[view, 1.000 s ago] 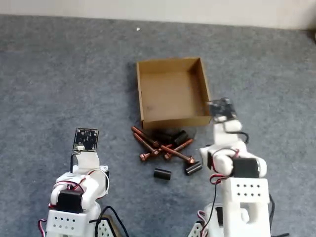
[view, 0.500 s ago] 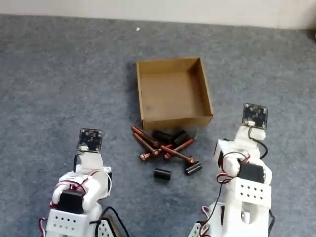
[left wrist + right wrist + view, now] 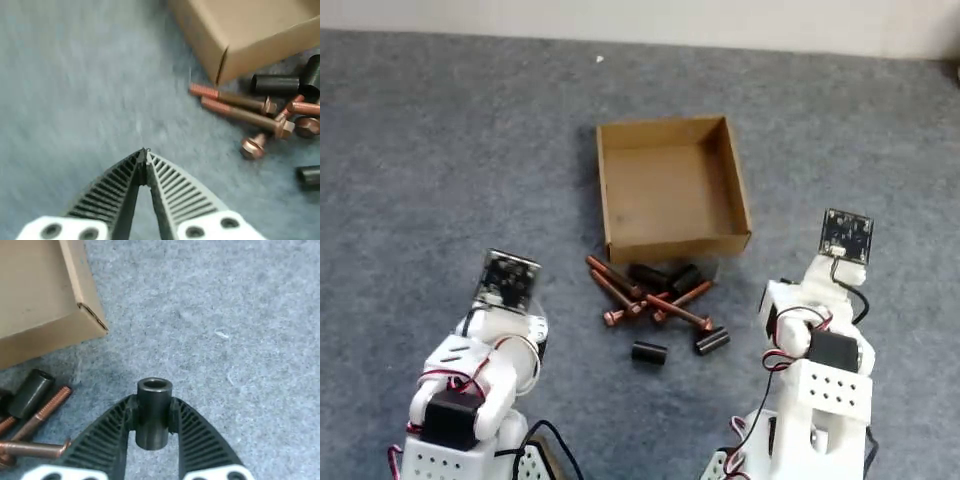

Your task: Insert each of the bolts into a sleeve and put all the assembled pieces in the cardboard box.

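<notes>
The right pincer [image 3: 152, 406] grips a sleeve [image 3: 153, 412] mid-body, which looks stiff, smooth and probably slippery, while the left pincer [image 3: 144, 159], closed and empty, would best take a bolt [image 3: 245, 116] ahead by its shank.

- R arm [image 3: 815, 345], its R gripper [image 3: 152, 402] clamped on a sleeve [image 3: 152, 422]: 1 s ago stretched fwd, wrist cam right at front-right corner of the cardboard box [image 3: 670, 244]. Now pulled back & swung out to the right, cam well apart from box.
- Most of that came in the first half-sec; since then only a small drift further right.
- L arm [image 3: 470, 385]: turned a bit toward the bolts [image 3: 645, 300]; wrist cam now tilted, nudged nearer the pile.
</notes>
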